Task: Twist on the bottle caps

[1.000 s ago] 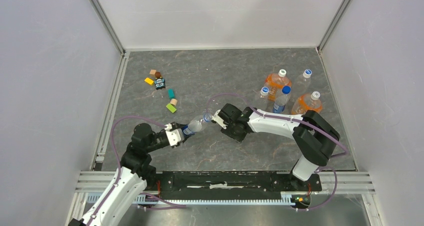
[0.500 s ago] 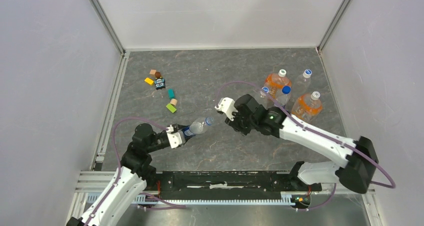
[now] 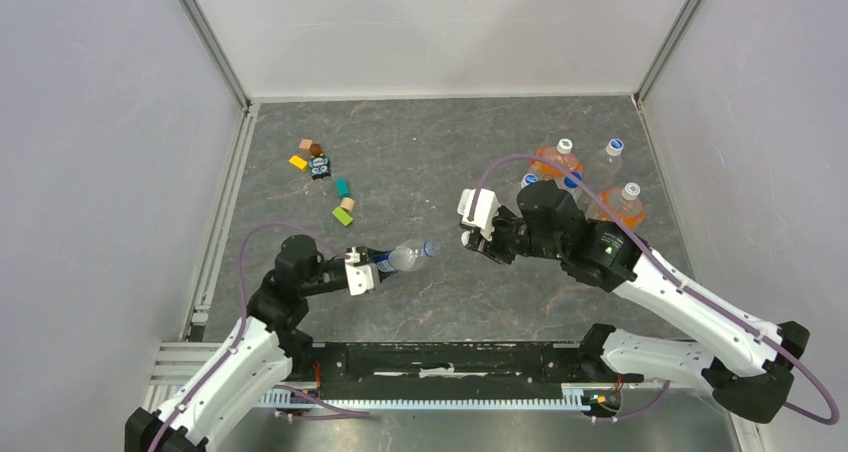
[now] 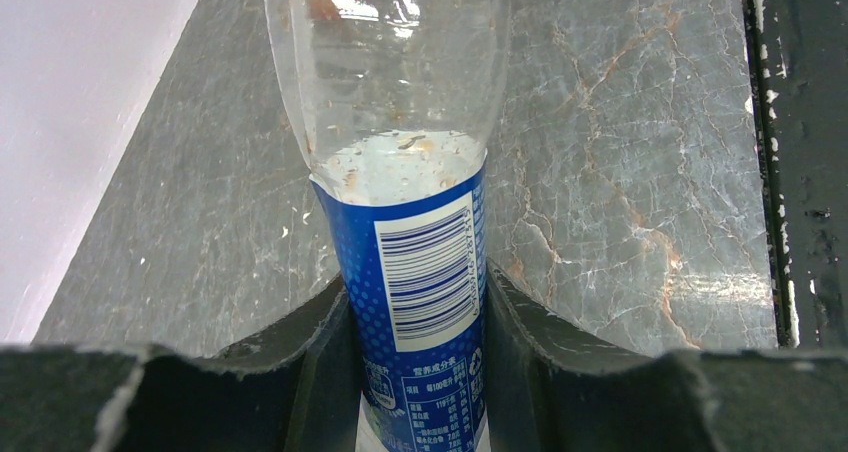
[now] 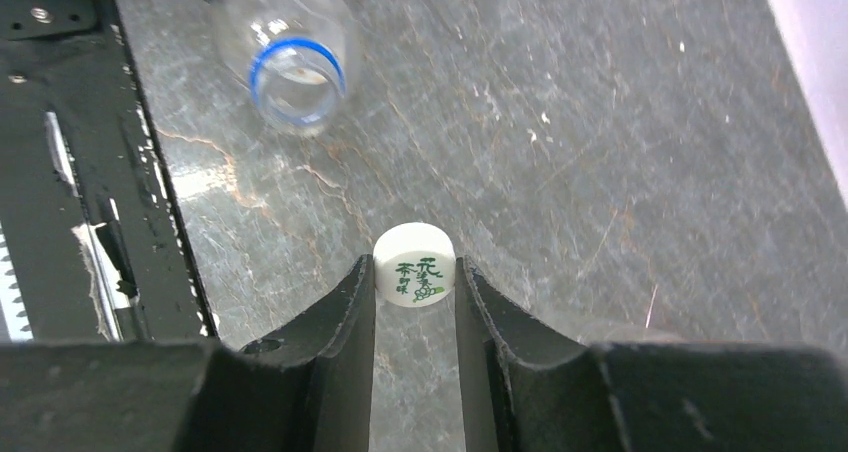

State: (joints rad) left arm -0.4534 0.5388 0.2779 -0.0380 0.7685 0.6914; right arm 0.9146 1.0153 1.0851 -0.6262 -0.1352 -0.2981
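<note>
My left gripper [image 3: 362, 268] is shut on the blue-label bottle [image 3: 398, 257] and holds it lying almost level above the table, its neck to the right. In the left wrist view the gripper [image 4: 414, 302] clamps the blue label [image 4: 420, 302]. My right gripper [image 3: 472, 234] is a short way right of the neck and apart from it. In the right wrist view the gripper [image 5: 414, 277] is shut on a small white bottle cap [image 5: 414, 264] with green print. The bottle's open mouth [image 5: 296, 75] with its blue ring faces it. The second cap is out of view.
A cluster of upright bottles stands at the back right: two orange-liquid ones [image 3: 553, 162] [image 3: 622, 208], two clear ones [image 3: 605, 162] and a blue-capped one [image 3: 570, 184]. Small coloured toy blocks [image 3: 343, 212] lie at the back left. The black base rail [image 3: 450, 362] runs along the near edge.
My right gripper has lifted up from the table, still holding the cap. My left gripper has shifted the bottle slightly right.
</note>
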